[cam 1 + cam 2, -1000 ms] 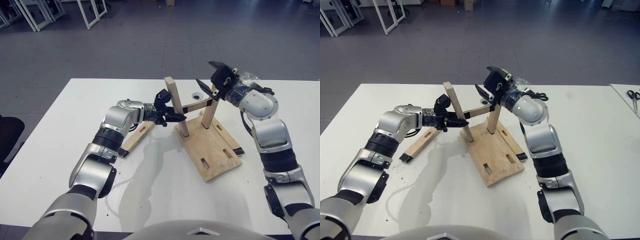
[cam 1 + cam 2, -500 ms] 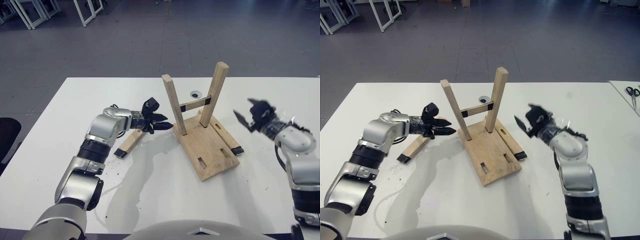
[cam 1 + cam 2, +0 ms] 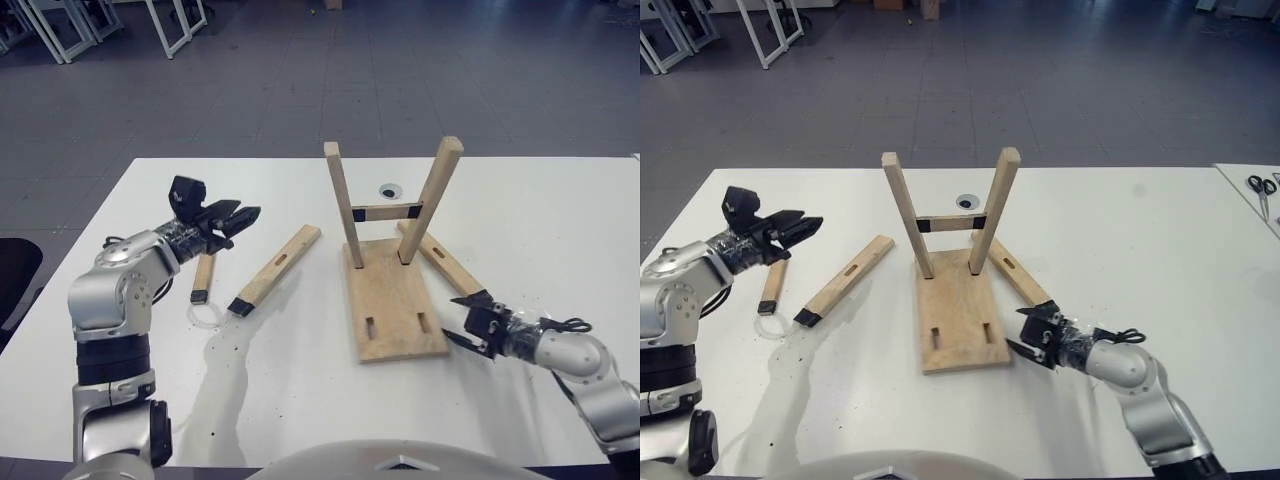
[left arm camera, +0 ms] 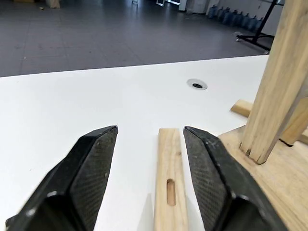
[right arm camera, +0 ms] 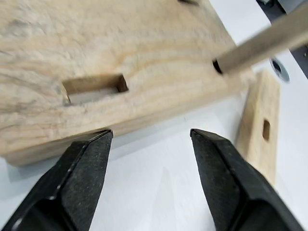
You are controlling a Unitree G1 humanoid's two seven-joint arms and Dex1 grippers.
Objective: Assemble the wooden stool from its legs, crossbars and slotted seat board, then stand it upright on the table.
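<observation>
- Since two slots of the seat board (image 3: 392,298) gape unfilled in the head view, I judge the loose leg (image 3: 276,266) should enter square, mortise facing the other empty slot.
- Left wrist view: left gripper (image 4: 150,130) wide, empty, that leg lying beyond it untouched.
- Right wrist view: right gripper (image 5: 151,132) wide, empty, just beside the board's edge.

Head stereo pair is looking fwd & down over the table (image 3: 560,200), both eyes covering the same scene w/ slight sideways offset. L wrist cam is sitting raised, sighting past the left gripper (image 4: 150,132) along a loose leg (image 4: 169,192). R wrist cam is hovering v. close to the seat board (image 5: 96,48), behind the right gripper (image 5: 151,132). All views are sharing that board.
</observation>
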